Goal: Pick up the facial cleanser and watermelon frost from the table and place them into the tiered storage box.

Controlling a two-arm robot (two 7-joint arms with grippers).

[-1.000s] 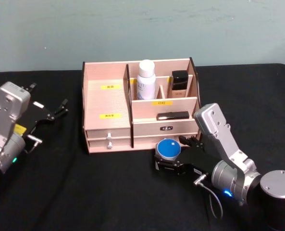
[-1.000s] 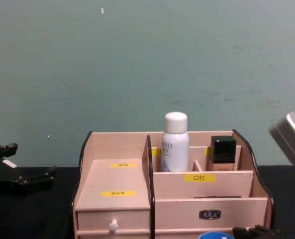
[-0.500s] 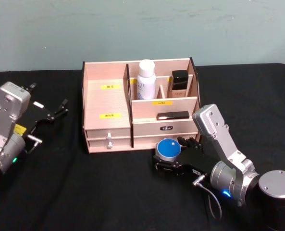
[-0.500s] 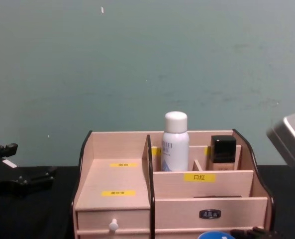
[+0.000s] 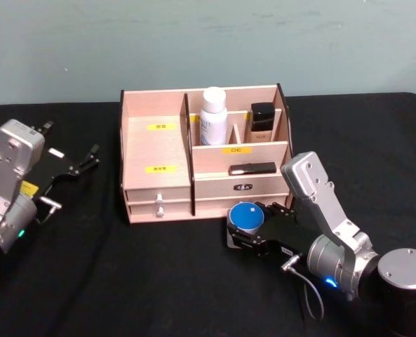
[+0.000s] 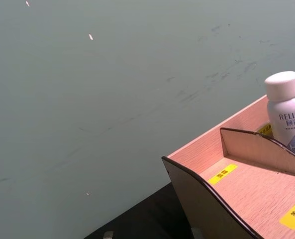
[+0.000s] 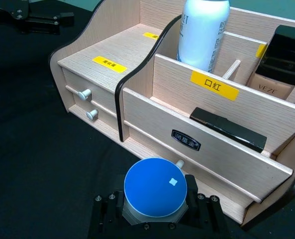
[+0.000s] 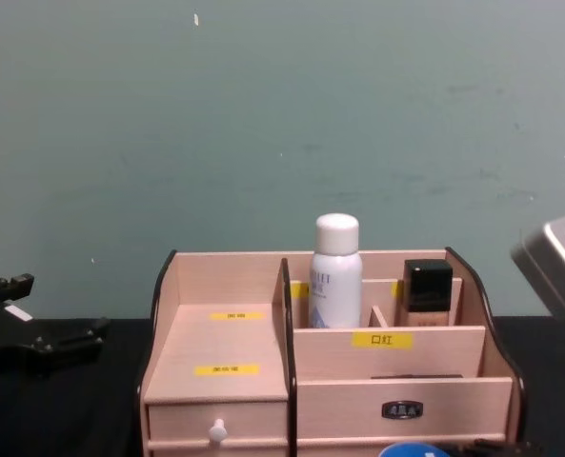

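Silver-grey wrist housings (image 5: 313, 184), black screw-studded jaws, a grey cable loop (image 5: 309, 291), small blue light (image 5: 329, 282), yellow sticker (image 5: 29, 188).

watermelon frost (image 8: 413, 450): cut off at bottom edge | facial cleanser (image 8: 336, 271): base hidden

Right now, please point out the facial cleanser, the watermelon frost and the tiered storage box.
facial cleanser (image 5: 213, 116), head view, white bottle body.
watermelon frost (image 7: 155, 187), right wrist view, blue lid centre.
tiered storage box (image 5: 148, 147), head view, bare left step.
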